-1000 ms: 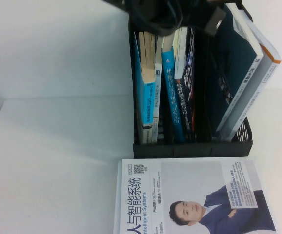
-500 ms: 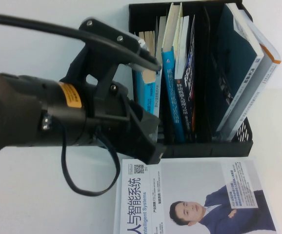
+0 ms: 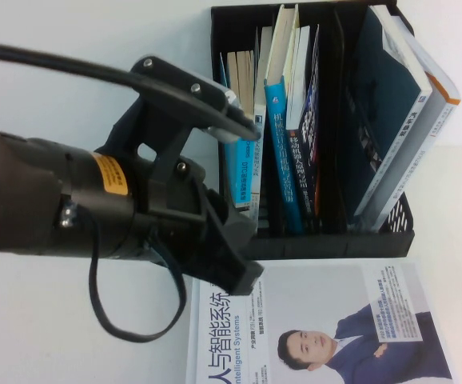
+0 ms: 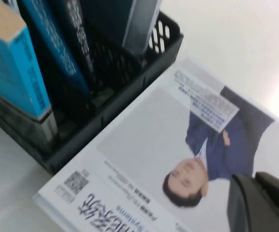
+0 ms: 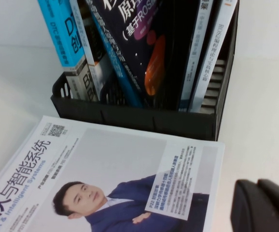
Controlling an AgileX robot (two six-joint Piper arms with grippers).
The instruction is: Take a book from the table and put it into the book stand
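Note:
The book (image 3: 384, 96) leans with its dark teal back showing in the right slot of the black book stand (image 3: 327, 244), resting against a grey-backed book with orange trim (image 3: 443, 92). My left gripper (image 3: 243, 276) is shut and empty, hanging over the near left corner of the stand and the white book picturing a man in a blue suit (image 3: 327, 320). In the left wrist view my left gripper (image 4: 254, 180) is above that white book (image 4: 178, 140). My right gripper (image 5: 259, 186) is shut and empty over the table (image 5: 255, 121), beside the white book (image 5: 110, 169).
Several blue, white and dark books (image 3: 275, 120) stand in the left slots of the stand. The white book lies flat against the stand's front wall. The left arm's body and cable (image 3: 55, 200) cover the left of the table (image 3: 455, 240).
One second ago an arm showed only as a dark shape over the stand's top. The left arm now fills the left foreground, drifting slightly down and left. The books have not moved.

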